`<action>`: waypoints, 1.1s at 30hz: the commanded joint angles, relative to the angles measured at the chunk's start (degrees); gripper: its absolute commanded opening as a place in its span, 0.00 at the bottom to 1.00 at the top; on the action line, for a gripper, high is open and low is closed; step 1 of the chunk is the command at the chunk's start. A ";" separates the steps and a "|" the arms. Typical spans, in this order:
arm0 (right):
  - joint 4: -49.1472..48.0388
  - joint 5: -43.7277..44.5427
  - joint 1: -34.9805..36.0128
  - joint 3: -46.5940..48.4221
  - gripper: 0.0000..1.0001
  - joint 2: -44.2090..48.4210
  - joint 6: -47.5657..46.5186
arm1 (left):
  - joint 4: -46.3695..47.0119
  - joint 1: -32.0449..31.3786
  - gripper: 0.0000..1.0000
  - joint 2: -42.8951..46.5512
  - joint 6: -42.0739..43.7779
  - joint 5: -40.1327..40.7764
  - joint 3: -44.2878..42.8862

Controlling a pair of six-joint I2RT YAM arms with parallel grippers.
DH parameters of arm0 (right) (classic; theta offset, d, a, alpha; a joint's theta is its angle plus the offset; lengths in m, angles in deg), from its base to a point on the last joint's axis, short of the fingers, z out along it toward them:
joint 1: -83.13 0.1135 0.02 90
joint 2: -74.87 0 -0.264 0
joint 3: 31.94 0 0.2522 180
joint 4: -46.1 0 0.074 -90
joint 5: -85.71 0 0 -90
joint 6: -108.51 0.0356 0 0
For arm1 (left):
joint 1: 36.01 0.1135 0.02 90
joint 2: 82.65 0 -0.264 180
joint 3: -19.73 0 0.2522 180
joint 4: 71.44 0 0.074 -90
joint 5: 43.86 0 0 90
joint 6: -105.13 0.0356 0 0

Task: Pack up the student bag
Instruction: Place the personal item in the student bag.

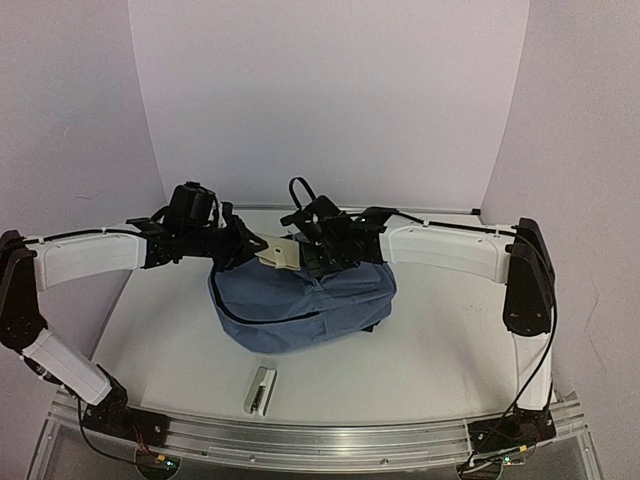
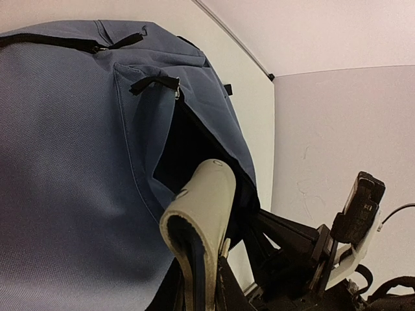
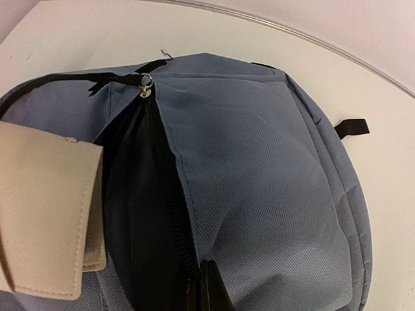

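Top view alone: student bag [image 1: 300,315] slumped mid-table [image 1: 450,340], with a small white object [image 1: 260,390] lying nearer the arm bases, well apart from it. Wrist views alone: zip mouth gaping, dark inside. Left gripper [image 1: 240,247] grasps a beige case [image 2: 201,214], its upper end at the mouth's rim. Right gripper [image 3: 209,288] clenched at the zip edge; whether cloth is pinched, cannot tell.

Both arms reach inward from raised elbows, forearms roughly level, wrists almost meeting at the centre. The left arm [image 1: 85,258] comes in from the left, and the left gripper [image 1: 243,250] is pinched narrowly on a beige case [image 1: 280,252]. The right arm [image 1: 450,250] mirrors it, and the right gripper [image 1: 310,264] angles downward, its fingers pressed fully together.
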 commanded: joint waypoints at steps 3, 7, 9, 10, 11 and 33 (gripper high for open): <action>-3.50 -0.31 -0.63 -0.89 0.00 4.04 0.99 | 10.63 0.35 0.00 -2.79 -4.81 -0.37 -3.05; -4.00 -0.61 -0.59 -1.26 0.00 4.32 1.05 | 14.23 0.51 0.00 -4.01 -7.88 -0.62 -1.76; -4.12 -0.66 -0.65 -1.29 0.00 4.39 1.07 | 16.28 0.74 0.00 -3.46 -8.85 -0.73 -1.03; -4.11 -0.61 -0.62 -1.34 0.00 4.45 1.06 | 16.32 0.84 0.00 -3.02 -8.76 -0.30 -1.13; -4.11 -0.54 -0.64 -1.41 0.00 4.57 1.07 | 15.94 0.87 0.00 -2.65 -8.44 0.18 -1.42; -5.51 -0.48 -0.68 -1.80 0.00 6.32 2.21 | 15.11 -1.14 0.00 -15.23 -10.80 -3.64 -2.47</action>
